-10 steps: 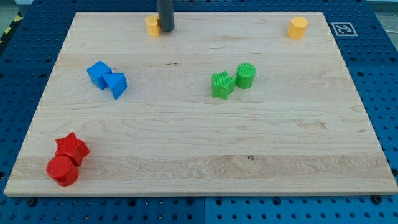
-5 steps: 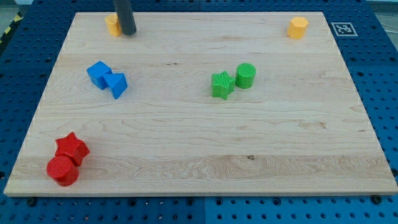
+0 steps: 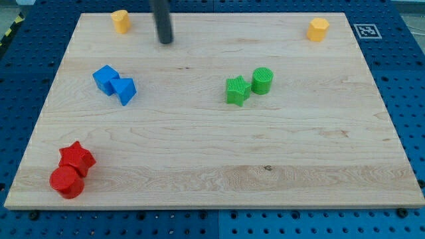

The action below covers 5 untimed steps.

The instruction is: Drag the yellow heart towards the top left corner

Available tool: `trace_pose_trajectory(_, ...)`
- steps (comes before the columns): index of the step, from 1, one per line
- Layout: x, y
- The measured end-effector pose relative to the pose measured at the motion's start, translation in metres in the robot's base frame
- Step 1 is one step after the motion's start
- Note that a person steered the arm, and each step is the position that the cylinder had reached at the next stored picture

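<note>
The yellow heart [image 3: 120, 20] sits near the worktop [image 3: 212, 153] top-left corner; my tip [image 3: 165, 41] stands apart from it, to the view's right and slightly lower, touching no block. The arm carries no gripper, so nothing is grasped. The drag appears nearly complete; any further push requires re-contact from the heart's right side, and its pointing direction and long axis cannot be resolved.

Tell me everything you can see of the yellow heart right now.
The yellow heart is a small, orange-yellow block, matte like plastic, its heart outline only faintly readable at this size. It sits flat on the wooden board close to the top edge, near the view's top-left corner. Nothing touches it: my tip stands clear to its right and slightly lower in the view.
</note>
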<state>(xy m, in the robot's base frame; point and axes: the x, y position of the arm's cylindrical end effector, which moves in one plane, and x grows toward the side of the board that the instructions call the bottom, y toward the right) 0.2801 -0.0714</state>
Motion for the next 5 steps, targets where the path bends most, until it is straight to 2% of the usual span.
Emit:
trace_pose_trajectory(1,0.0,0.059)
trace_pose_trajectory(2,-0.003,0.085)
trace_pose_trajectory(5,-0.018,0.105)
